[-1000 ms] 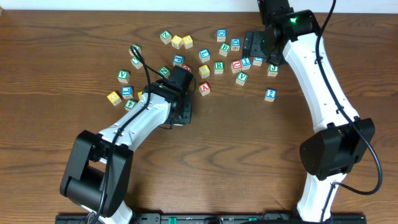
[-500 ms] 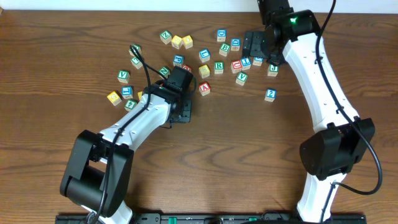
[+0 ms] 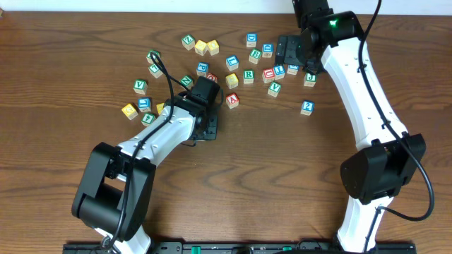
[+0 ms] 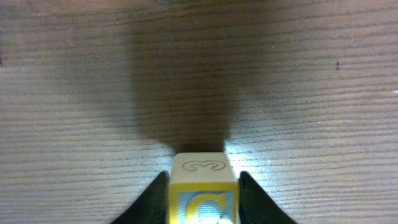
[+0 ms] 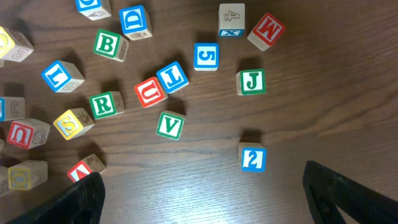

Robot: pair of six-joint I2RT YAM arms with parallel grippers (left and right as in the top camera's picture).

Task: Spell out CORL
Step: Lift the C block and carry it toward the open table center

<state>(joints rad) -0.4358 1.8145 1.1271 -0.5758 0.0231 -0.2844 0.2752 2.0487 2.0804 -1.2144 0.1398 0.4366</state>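
My left gripper (image 4: 203, 199) is shut on a yellow cube with a C face (image 4: 203, 190) and holds it low over bare wood. In the overhead view the left gripper (image 3: 208, 125) hides that cube. The white cube with a green R (image 3: 248, 75) lies in the scatter and also shows in the right wrist view (image 5: 104, 104). A blue-lettered cube that reads like an L (image 5: 59, 74) lies to its upper left. A yellowish cube with a round letter (image 5: 25, 175) sits at the lower left edge. My right gripper (image 5: 211, 202) is open and empty, above the blocks.
Other cubes are scattered across the far middle of the table: a red A (image 3: 232, 99), a green V (image 3: 274, 89), a blue 2 (image 3: 306, 107), a green J (image 3: 309, 79), a green B (image 5: 107, 45) and a yellow S (image 5: 69, 123). More cubes lie at the left (image 3: 140, 87).
The left arm's elbow has shifted slightly. The left gripper still holds the C cube at the same spot. The right arm has not moved.
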